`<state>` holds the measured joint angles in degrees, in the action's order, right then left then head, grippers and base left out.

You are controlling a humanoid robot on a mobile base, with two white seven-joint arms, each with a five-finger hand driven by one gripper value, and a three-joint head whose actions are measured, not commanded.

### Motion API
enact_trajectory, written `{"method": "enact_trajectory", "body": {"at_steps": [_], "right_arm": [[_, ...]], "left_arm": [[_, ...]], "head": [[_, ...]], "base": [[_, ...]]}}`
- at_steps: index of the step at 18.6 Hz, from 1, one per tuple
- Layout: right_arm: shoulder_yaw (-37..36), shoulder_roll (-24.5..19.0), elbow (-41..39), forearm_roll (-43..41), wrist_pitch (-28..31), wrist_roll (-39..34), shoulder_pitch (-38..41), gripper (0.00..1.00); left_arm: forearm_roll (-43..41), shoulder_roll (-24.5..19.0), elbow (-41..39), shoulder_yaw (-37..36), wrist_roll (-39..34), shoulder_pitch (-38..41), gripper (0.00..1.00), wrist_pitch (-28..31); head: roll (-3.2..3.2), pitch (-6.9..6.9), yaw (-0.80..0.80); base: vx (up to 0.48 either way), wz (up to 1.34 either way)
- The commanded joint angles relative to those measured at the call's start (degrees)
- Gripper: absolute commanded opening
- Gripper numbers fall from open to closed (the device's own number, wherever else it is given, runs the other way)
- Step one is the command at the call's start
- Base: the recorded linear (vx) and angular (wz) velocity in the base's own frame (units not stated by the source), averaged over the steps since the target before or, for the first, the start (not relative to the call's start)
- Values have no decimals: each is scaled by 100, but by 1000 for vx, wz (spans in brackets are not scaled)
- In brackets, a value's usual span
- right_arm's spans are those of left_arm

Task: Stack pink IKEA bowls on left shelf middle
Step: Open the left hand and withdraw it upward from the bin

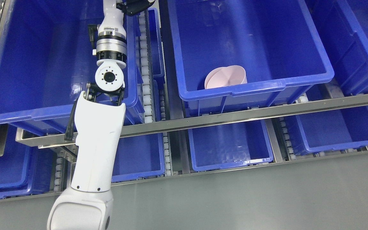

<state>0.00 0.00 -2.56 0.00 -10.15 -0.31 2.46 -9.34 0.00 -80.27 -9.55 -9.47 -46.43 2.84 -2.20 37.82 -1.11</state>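
- Pink bowls (225, 76): we see them in the middle blue bin (254, 48) on the shelf's upper tier, at the bin's front wall, left of its centre.
- They look like two, tipped on their sides and overlapping; whether one is nested in the other we cannot tell, the bin rim hides their lower part.
- Left arm (97, 143) comes up from the lower left, across the shelf rail (235, 115), over the left bin (43, 57).
- Left robot hand (136, 5): only a dark part shows at the top edge, above the gap between the left and middle bins; we cannot tell how it is held, or whether it holds anything.
- Right arm is out of view.
- Step in hand: we judge the scene fits two stages, either the arm reaching toward the bowls or pulling away after setting them there; one frame does not settle it.
- Stack state: bowls are together in one bin but not upright, so we would not call it a neat stack.
- Any next move on the bowls calls for clearing the middle bin's tall left wall and a grip on a tilted rim close to the front wall.
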Motion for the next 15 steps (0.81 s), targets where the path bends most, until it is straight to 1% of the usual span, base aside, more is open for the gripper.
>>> {"method": "enact_trajectory", "body": {"at_steps": [1,4,15], "right_arm": [[-62,100,1,44,4,4,0,100],[-62,100,1,44,4,4,0,100],[-62,100,1,44,4,4,0,100]], "left_arm": [[170,-100,-1210,251,24,590,100,173],[170,-100,-1395,260,226,600,100,243],[161,-100,-1439,304,226,600,100,305]], "head": [[0,0,0],[0,0,0],[0,0,0]], "base": [[0,0],[0,0],[0,0]]}}
